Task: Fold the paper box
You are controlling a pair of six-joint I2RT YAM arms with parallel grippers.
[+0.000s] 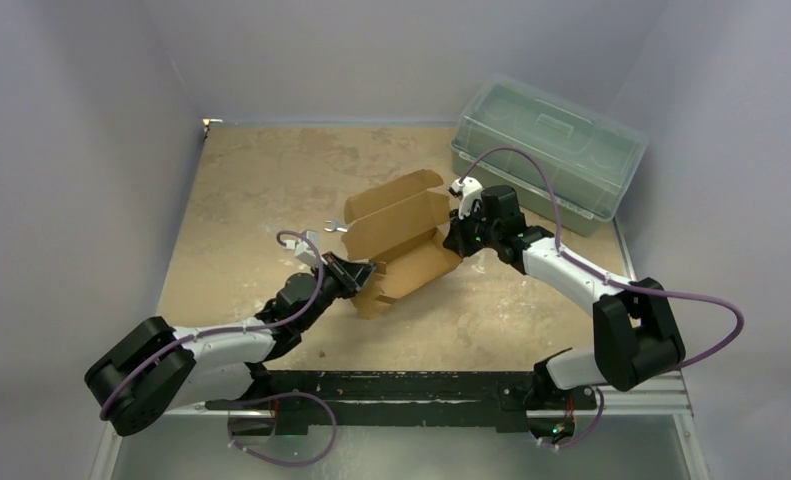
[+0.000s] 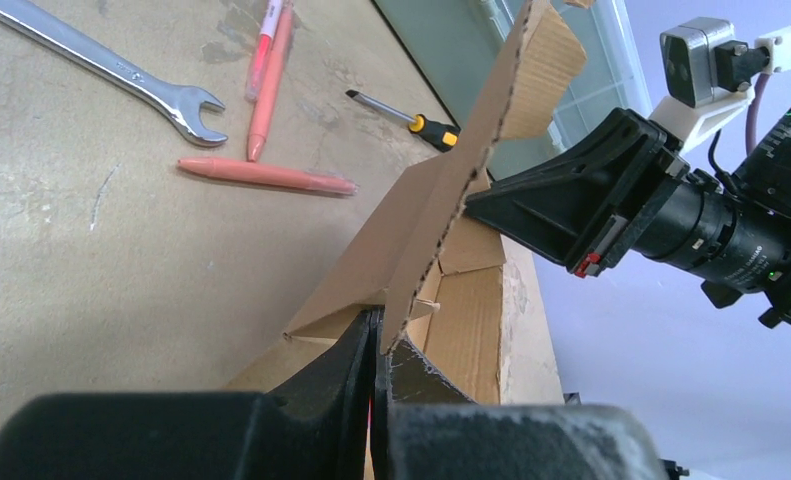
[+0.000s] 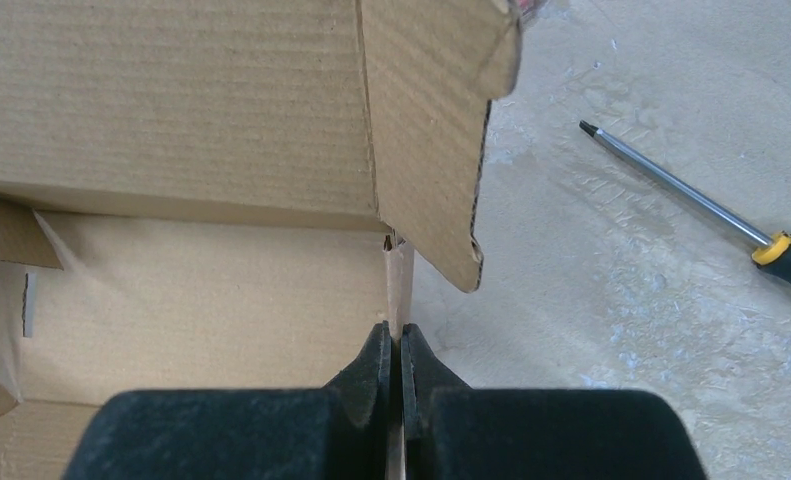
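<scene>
Left fingers (image 2: pixel 356 355): arm low, clamped on paper box (image 1: pixel 396 225) flap.
Right fingers (image 3: pixel 371 362): arm bent, clamped on its wall.

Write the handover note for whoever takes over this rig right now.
Left pincer: shut on a thin cardboard edge at the near-left end of the paper box.
Right pincer: shut on a cardboard edge at the opposite end.
Box: mid-table, held between both arms, partly formed, long panel standing, top open.
Done: some walls raised.
Left: tuck the end flaps, close the lid.
Nearby: screwdriver, wrench, plastic bin.
</scene>
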